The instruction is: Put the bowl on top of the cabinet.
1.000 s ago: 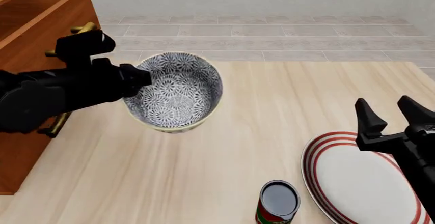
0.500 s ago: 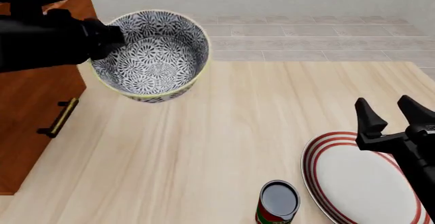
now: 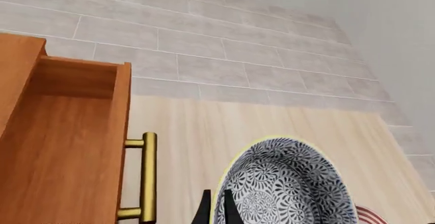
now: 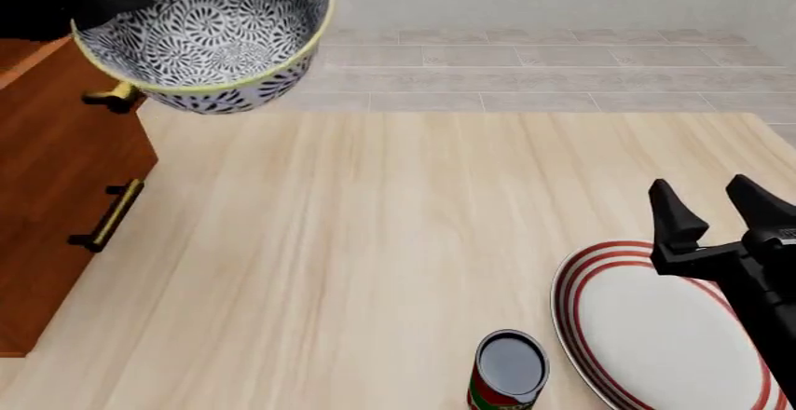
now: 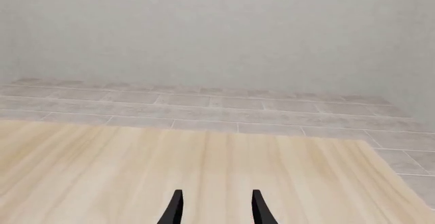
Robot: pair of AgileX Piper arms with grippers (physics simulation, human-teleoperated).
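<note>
Blue-grey floral deep bowl [image 4: 199, 33] held aloft by rim, clamped in left gripper [image 3: 216, 210]; reddish-brown wooden cabinet [image 4: 56, 177] lies left, top probably just below. Right gripper [image 4: 721, 216] spread, idle.

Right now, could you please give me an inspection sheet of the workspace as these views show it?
Surface: light wooden table, bare across the middle.
Job's things: bowl lifted off the table, at the cabinet's upper edge, not yet set down; a cabinet drawer stands open in the left wrist view.
Clutter: white plate with red rings; can beside it.
Grippers: left gripper shut on the bowl's rim; right gripper open, above the plate.
Cables: nothing seen.
Surroundings: grey tiled floor, pale wall.
</note>
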